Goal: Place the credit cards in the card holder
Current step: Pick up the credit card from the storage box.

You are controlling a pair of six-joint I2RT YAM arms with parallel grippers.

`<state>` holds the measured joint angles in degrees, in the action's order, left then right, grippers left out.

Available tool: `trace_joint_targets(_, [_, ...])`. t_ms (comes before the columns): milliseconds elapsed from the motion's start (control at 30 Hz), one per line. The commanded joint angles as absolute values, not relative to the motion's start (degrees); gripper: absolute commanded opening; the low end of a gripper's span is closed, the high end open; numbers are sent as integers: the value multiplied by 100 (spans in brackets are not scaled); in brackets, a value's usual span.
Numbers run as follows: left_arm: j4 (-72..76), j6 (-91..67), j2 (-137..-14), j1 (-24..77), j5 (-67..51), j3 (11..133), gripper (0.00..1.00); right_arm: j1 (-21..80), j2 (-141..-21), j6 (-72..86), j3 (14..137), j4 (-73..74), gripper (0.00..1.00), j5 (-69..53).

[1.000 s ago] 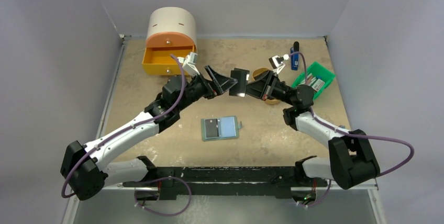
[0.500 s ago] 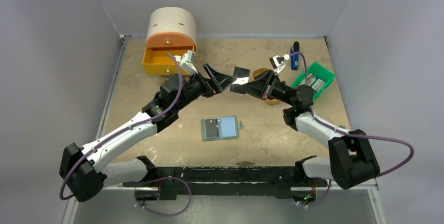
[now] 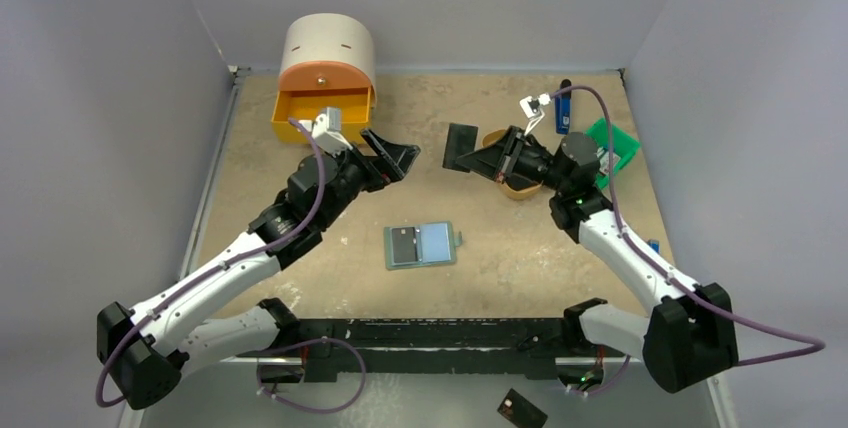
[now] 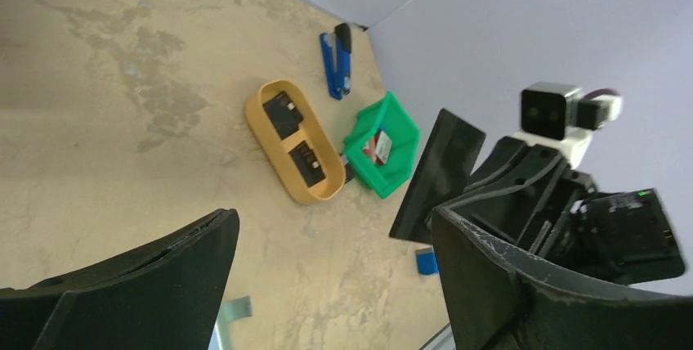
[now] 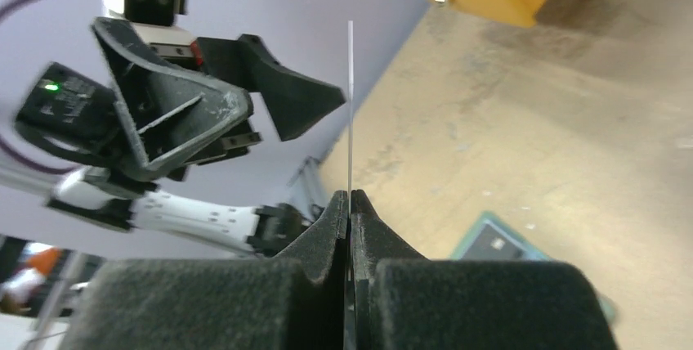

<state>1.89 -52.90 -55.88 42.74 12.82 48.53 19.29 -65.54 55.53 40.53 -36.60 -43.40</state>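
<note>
Right gripper point(image 3: 485, 160) is pressed together, pinching one black credit card point(image 3: 461, 148) by its edge. The card is raised off the table point(image 3: 300, 198) and sticks out past the fingertips toward the left arm. The right wrist view shows it edge-on as a thin line rising from the closed jaws.

Left gripper point(image 3: 396, 156) is spread wide and holds and touches nothing. It faces the held card from the left, near it but apart. In the left wrist view its fingers point(image 4: 155, 272) are far apart with table showing between them, and the card is off to the right.

Card holder point(image 3: 421, 245) lies open and flat on the table, nearer the arm bases than both grippers and about under the gap between them. It is well apart from the held card. A dark card point(image 3: 403, 245) sits in its left half.

Tan oval tray point(image 4: 294, 139) holds two black cards point(image 4: 283, 114). It is just beside the green bin point(image 4: 400, 133). A stray black card point(image 3: 521, 410) lies past the table's near edge.
</note>
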Motion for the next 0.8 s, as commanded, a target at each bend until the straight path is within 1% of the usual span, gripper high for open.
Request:
trace_joint_targets(0, [122, -5195, -5558, 4236, 1408, 4664, 87, 1936, -6496, 3812, 4618, -1983, 0, -3899])
trace_joint_targets(67, [35, -5217, -5475, 4230, 1448, 4641, 87, 2071, -6407, 3130, 4834, -1373, 0, -3582])
trace_joint_targets(133, [-180, -5233, -5356, 4234, 1570, 4651, 87, 2328, -6197, 2341, 5000, -820, 0, -3013])
trace_joint_targets(200, [-408, -5369, -5195, 4231, 1799, 4710, 88, 2866, -5930, 1383, 5115, -423, 0, -1974])
trace_joint_targets(267, [-636, -5522, -5003, 4233, 2035, 4791, 89, 3418, -5706, 482, 5077, -411, 0, -1183])
trace_joint_targets(300, [-698, -5595, -4895, 4229, 2057, 4829, 91, 3606, -5587, 230, 5008, -506, 0, -831])
trace_joint_targets(367, [-726, -5768, -4719, 4230, 1903, 4903, 93, 3987, -5316, -865, 4793, -942, 0, -227])
trace_joint_targets(467, [-762, -6082, -4551, 4233, 1600, 5073, 95, 4483, -4995, -2721, 4241, -2010, 0, 411])
trace_joint_targets(533, [-845, -6351, -4460, 4230, 1440, 5245, 99, 4694, -4945, -4128, 3949, -2643, 0, 606])
trace_joint_targets(667, [-407, -7093, -4305, 4233, 960, 5340, 100, 5010, -5054, -6241, 3707, -3425, 0, 877])
trace_joint_targets(767, [109, -7547, -4492, 4230, 488, 5469, 100, 5272, -5172, -7516, 3504, -4020, 0, 888])
